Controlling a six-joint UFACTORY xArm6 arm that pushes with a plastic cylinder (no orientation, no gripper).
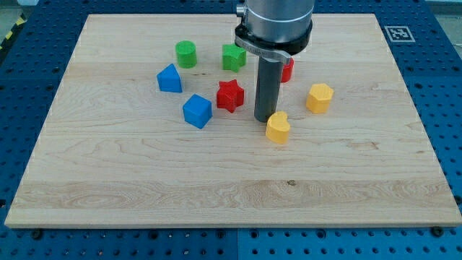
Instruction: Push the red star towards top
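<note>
While upright, red star (pixel 230 95) sits left of my tip (pixel 265 119).

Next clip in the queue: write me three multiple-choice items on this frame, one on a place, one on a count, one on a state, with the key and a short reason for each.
1. Where is my tip relative to the red star-shaped block?
A. To the view's right of it
B. To the view's left of it
C. Resting on top of it

2. How many yellow blocks lie on the wooden board?
A. One
B. Two
C. Three

3. What hides part of the second red block?
A. A green block
B. Nothing
C. The dark rod

Key:
1 A: my tip stands right of the red star, beside the yellow heart-shaped block.
2 B: that heart and the yellow hexagonal block.
3 C: the rod stands in front of it, so its shape cannot be made out.
</note>
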